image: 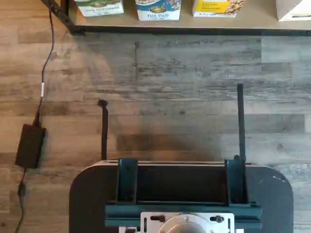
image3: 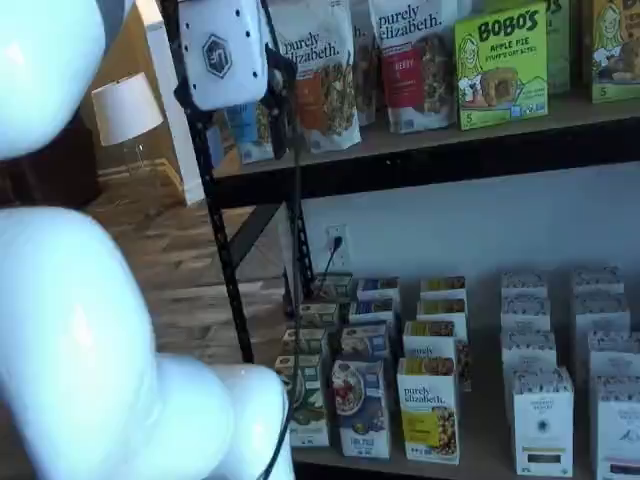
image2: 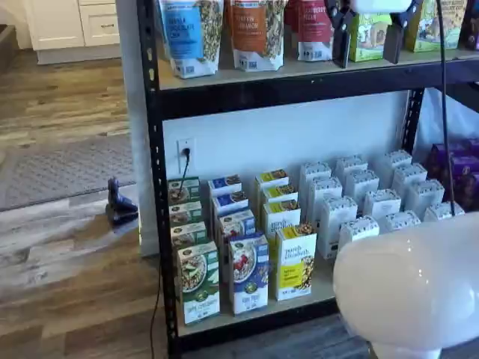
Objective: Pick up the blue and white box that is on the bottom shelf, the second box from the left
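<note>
The blue and white box [image2: 249, 273] stands at the front of the bottom shelf [image2: 254, 323], between a green-and-white carton [image2: 198, 280] and a yellow-and-white carton [image2: 296, 262]. It also shows in a shelf view [image3: 360, 405], and the wrist view catches only its blue base [image: 158, 9]. My gripper [image2: 366, 54] hangs high up in front of the upper shelf, far above the box. Its two black fingers [image2: 342, 34] stand apart with a plain gap and hold nothing. In a shelf view the gripper's white body [image3: 222, 50] appears side-on.
Rows of white boxes [image2: 374, 198] fill the bottom shelf's right side. Pouches [image2: 253, 30] line the upper shelf. The white arm [image2: 412, 288] bulks in the foreground of both shelf views. A black power brick [image: 30, 145] and cable lie on the wood floor.
</note>
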### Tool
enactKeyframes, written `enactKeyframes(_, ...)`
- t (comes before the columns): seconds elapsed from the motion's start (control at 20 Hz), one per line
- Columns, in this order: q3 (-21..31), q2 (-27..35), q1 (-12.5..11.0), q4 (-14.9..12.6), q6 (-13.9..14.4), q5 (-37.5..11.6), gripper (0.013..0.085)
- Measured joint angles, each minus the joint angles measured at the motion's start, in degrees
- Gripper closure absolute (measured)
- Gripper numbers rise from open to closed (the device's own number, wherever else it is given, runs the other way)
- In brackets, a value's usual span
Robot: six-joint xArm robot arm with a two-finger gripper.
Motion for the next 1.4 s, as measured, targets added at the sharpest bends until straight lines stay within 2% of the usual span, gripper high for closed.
enactKeyframes(0.15, 1.6, -1.8, -0.3, 0.4, -0.2, -3.1, 0.013)
enactKeyframes(0.3, 1.8, -1.9, -0.3, 0.5, -0.2, -3.7, 0.013)
enactKeyframes(0.85, 6.1, -2.3, 3.1, 0.0, 3.0, -7.3, 0.013)
enactKeyframes(1.05, 9.7, -2.8, 5.2, -0.1, 4.9, -10.5, 0.013)
enactKeyframes(1.4, 17.4, -3.7, 4.8, 0.3, 4.5, -17.1, 0.013)
